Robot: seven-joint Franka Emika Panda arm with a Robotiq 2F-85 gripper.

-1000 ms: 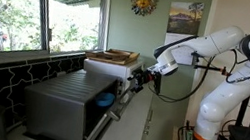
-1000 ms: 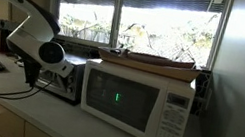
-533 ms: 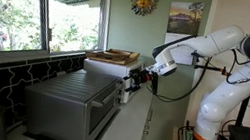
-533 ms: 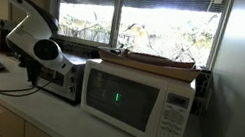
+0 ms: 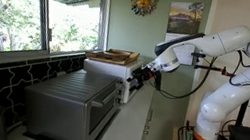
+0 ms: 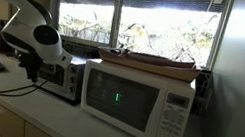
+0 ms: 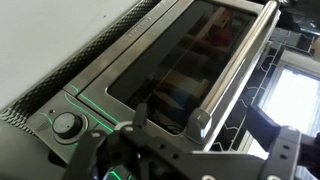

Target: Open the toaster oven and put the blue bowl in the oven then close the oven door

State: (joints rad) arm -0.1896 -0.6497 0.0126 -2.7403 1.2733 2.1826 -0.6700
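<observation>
The grey toaster oven [image 5: 65, 99] stands on the counter and also shows behind the arm in an exterior view [image 6: 63, 76]. The oven door [image 5: 105, 112] looks shut against the front. In the wrist view the door's dark glass [image 7: 170, 70] and its bar handle [image 7: 235, 60] fill the frame. The blue bowl is hidden in both exterior views; only a faint bluish shape shows behind the glass. My gripper [image 5: 140, 79] hangs just off the oven's front near the white box. In the wrist view the gripper [image 7: 200, 125] is open, its fingers either side of the handle's near end.
A white microwave [image 6: 137, 102] stands next to the oven, with a flat wooden tray [image 6: 155, 59] on top; the microwave [image 5: 107, 67] and tray [image 5: 113, 54] show in both exterior views. Windows run behind the counter. An oven knob [image 7: 67, 124] sits by the door.
A second ago the oven door stood ajar with the blue bowl showing inside. The door is now shut, and my gripper has stayed where it was.
</observation>
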